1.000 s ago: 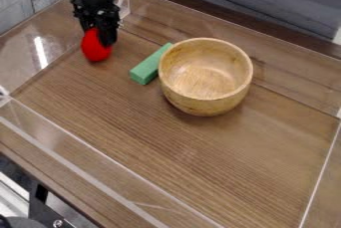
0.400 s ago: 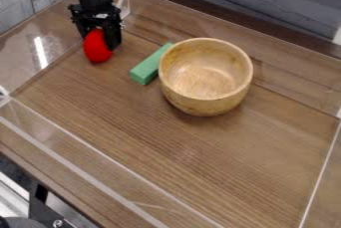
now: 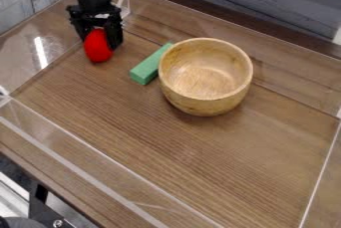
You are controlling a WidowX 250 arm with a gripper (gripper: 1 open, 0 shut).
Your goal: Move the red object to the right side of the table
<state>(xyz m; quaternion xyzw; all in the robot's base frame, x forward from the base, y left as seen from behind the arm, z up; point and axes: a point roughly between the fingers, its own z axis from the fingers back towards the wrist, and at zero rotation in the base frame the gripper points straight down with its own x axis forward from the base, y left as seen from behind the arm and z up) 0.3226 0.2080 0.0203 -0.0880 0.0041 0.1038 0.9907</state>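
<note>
The black tool is pointing straight down at the far left of the counter, its fingers spread wide on either side of the red object. A flat green block is lying against the wooden bowl mid-counter.

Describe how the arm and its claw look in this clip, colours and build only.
The claw is matte black, with two short, blocky fingers hanging from a narrower black wrist section above. That section has a ribbed or segmented look. No markings, labels or loose cables can be made out at this resolution.
</note>
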